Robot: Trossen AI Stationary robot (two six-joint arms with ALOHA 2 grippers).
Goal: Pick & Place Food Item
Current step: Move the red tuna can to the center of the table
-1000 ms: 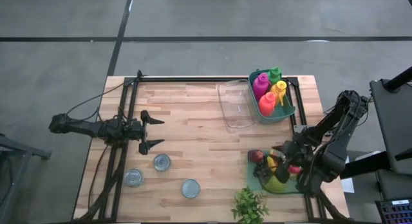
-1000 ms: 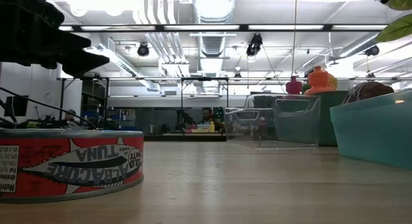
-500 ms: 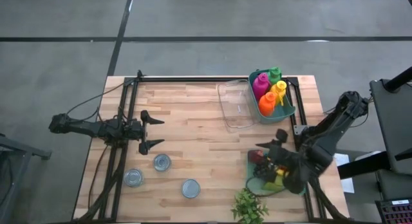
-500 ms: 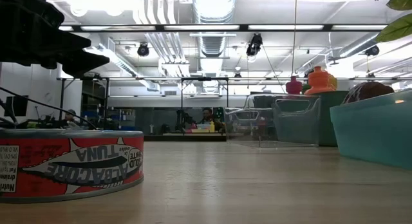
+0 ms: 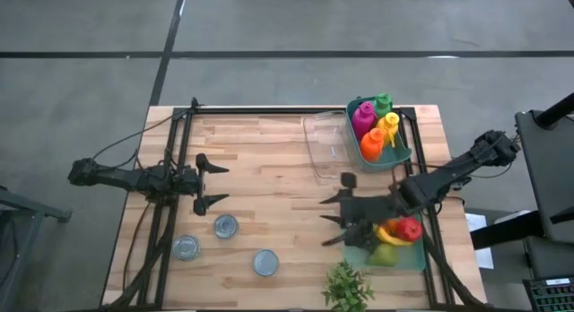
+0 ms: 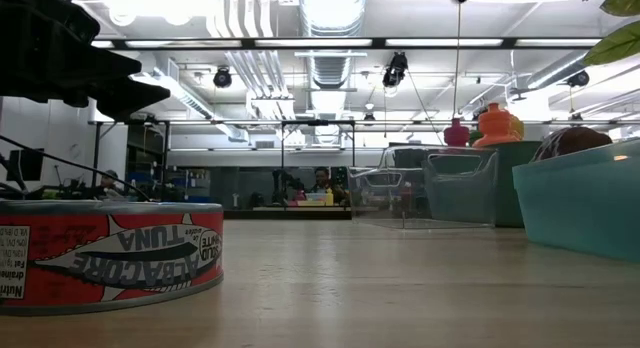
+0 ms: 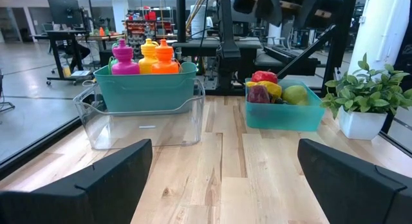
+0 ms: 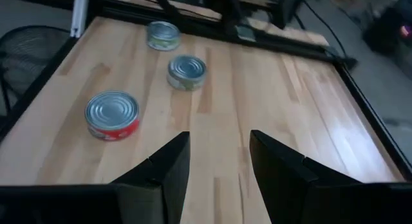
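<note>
The right end effector (image 5: 334,212) hangs over the middle of the pale wooden plank desk (image 5: 269,195), just left of the teal plastic bin of fruit (image 5: 359,255), fingers partly apart with only bare wood between them — nothing carried, as far as these views show. The red, yellow and green fruit (image 5: 396,233) sits in that bin, so by my read no food item is placed yet and the whole pick remains. The left end effector (image 5: 208,180) waits at the desk's left side, jaws spread wide and empty. Three round silver tins (image 5: 225,226) lie on the near-left planks. At the far right stand a clear plastic tub (image 5: 326,147) and a teal bin of bright squeeze bottles (image 5: 377,126). A small potted green plant (image 5: 346,286) sits at the front edge. Around it: grey floor, and a workshop room under strip lights.
</note>
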